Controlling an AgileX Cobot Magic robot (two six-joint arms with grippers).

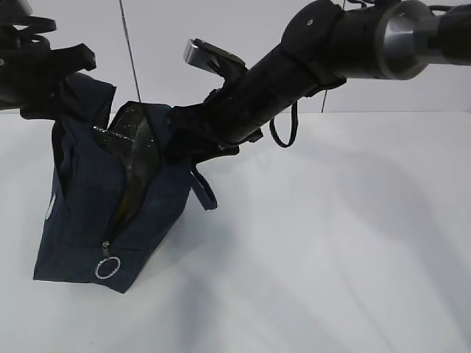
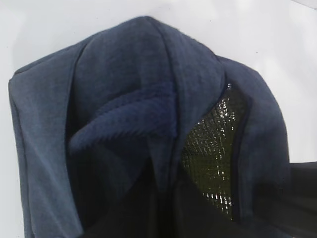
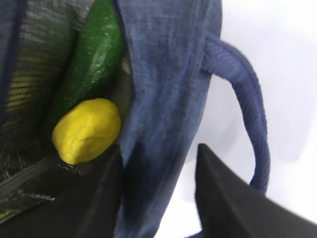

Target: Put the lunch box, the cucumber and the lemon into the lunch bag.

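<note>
Exterior view: lunch bag (image 1: 96,213) upright on white table (image 1: 331,257), zipper undone, metal ring pull (image 1: 107,268) hanging low at the front, silvery lining showing in the mouth. Left gripper (image 1: 44,73) at the bag's upper left corner, fabric bunched under it; right arm (image 1: 294,66) slanting down to the bag's right side, its fingertips hidden against the dark cloth. No lunch box, cucumber or lemon left out on the table.

Left wrist view: only navy fabric and a patch of quilted lining, very close. Fingers not visible; jaws pressed together, apparently pinching the bag's top edge, holding the mouth up.

Right wrist view: cucumber (image 3: 91,59) lying inside the bag against the lining, lemon (image 3: 86,130) just below it, touching or nearly so. One dark finger (image 3: 233,198) outside the bag wall, near the loop handle (image 3: 247,109); the other seemingly inside. Right gripper (image 3: 158,198) partway spread; holding anything — cannot tell.

Progress, as a judgement: cucumber and lemon in. Lunch box not visible anywhere, probably underneath them. Left: withdrawing the right gripper, releasing the bag.
</note>
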